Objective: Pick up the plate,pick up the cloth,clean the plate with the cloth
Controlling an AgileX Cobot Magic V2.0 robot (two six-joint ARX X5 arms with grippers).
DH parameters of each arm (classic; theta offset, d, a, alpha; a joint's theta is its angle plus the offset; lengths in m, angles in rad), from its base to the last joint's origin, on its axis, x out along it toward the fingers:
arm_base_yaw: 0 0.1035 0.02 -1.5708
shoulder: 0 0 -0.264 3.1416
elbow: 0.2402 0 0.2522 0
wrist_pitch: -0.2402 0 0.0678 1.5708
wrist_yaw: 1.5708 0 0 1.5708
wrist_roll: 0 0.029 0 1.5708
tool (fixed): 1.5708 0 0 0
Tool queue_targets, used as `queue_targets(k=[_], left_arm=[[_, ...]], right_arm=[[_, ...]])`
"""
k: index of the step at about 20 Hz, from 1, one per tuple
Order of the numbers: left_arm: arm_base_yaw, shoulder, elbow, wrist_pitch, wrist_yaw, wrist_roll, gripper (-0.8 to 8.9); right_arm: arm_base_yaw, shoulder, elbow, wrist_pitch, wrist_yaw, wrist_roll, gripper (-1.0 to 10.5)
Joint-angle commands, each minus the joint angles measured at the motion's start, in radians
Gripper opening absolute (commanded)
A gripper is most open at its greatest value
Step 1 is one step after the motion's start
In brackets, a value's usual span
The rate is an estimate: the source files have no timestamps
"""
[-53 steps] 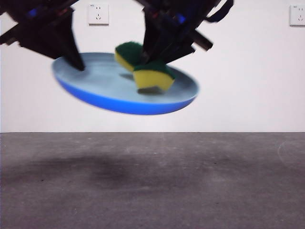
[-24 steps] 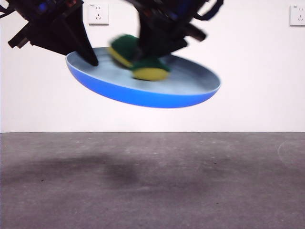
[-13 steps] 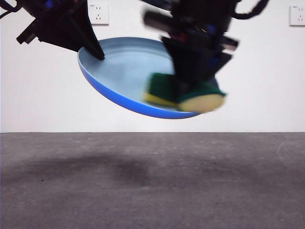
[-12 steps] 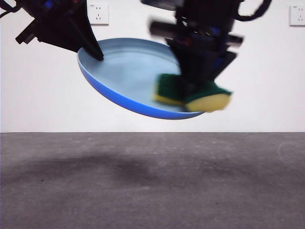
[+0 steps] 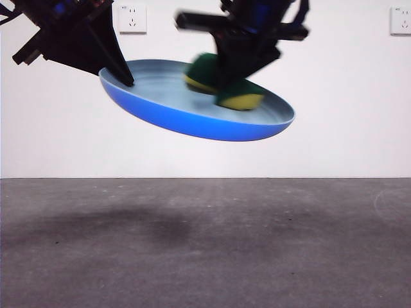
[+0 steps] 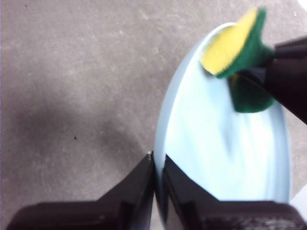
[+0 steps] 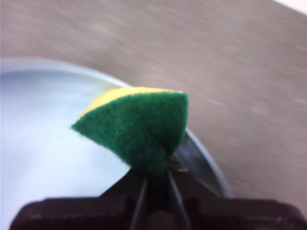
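The light-blue plate (image 5: 192,112) hangs in the air well above the table, tilted down toward the right. My left gripper (image 5: 125,78) is shut on its left rim; in the left wrist view its jaws (image 6: 158,167) pinch the plate (image 6: 225,158) edge. My right gripper (image 5: 234,80) comes from above, shut on the cloth (image 5: 225,86), a yellow sponge with a green scouring layer, pressed onto the plate's inner face right of centre. In the right wrist view the folded cloth (image 7: 139,129) sticks out of the shut jaws over the plate (image 7: 43,143).
Grey table surface (image 5: 205,244) lies far below the plate, with its shadow on it. A white wall with two sockets (image 5: 132,18) stands behind.
The plate has levelled from a steep tilt toward the camera. The right gripper with the cloth has swept from the plate's lower right edge back up and left onto its inner face.
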Motion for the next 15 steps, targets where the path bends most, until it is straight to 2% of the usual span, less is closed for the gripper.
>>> queue_targets(k=[1,3,4,7,10,12,15], left_arm=[[-0.011,-0.006,-0.002,0.011,0.071,0.021,-0.08],[-0.011,-0.006,-0.002,0.014,0.057,0.029,-0.08],[-0.011,-0.005,-0.002,0.014,0.03,0.048,-0.08],[-0.011,-0.005,-0.002,0.01,-0.153,0.122,-0.08],[0.007,-0.002,-0.002,0.013,-0.351,0.19,-0.08],[0.041,0.02,-0.002,0.024,-0.404,0.209,-0.08],[0.088,0.062,-0.002,0.035,-0.401,0.209,-0.08]], right_arm=[[-0.002,0.01,-0.005,0.02,-0.248,0.045,-0.2],[-0.002,0.01,-0.005,-0.038,-0.415,0.045,-0.2],[-0.002,0.01,-0.005,-0.087,-0.439,0.045,-0.2],[-0.013,0.01,-0.005,-0.283,-0.402,0.031,-0.2],[-0.018,0.004,-0.005,-0.443,-0.273,0.031,-0.2],[-0.018,-0.015,-0.005,-0.481,-0.219,0.031,-0.2],[-0.018,-0.053,-0.005,-0.488,-0.22,0.033,-0.2]])
